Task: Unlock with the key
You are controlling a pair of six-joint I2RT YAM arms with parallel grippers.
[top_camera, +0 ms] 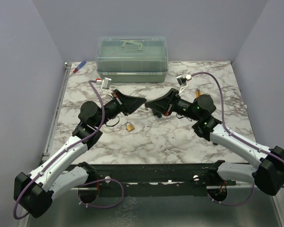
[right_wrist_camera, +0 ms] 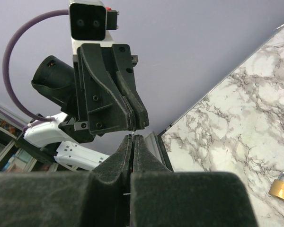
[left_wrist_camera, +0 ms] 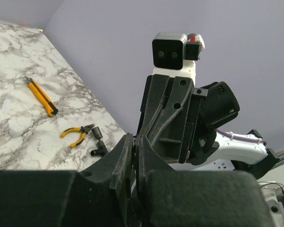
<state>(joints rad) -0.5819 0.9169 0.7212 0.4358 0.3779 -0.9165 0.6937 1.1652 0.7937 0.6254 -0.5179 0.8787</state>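
Tiny key (right_wrist_camera: 132,135) shows only as a thin metal sliver at the tip seam of the black two-finger right gripper (right_wrist_camera: 133,138), whose jaws are pressed together on it; its head is hidden. The black left gripper (left_wrist_camera: 134,140), tip to tip with the right one, is closed too, with the key's thin metal end between its jaws. Below both, a small brass padlock (top_camera: 130,126) lies on the marble table (top_camera: 180,142).
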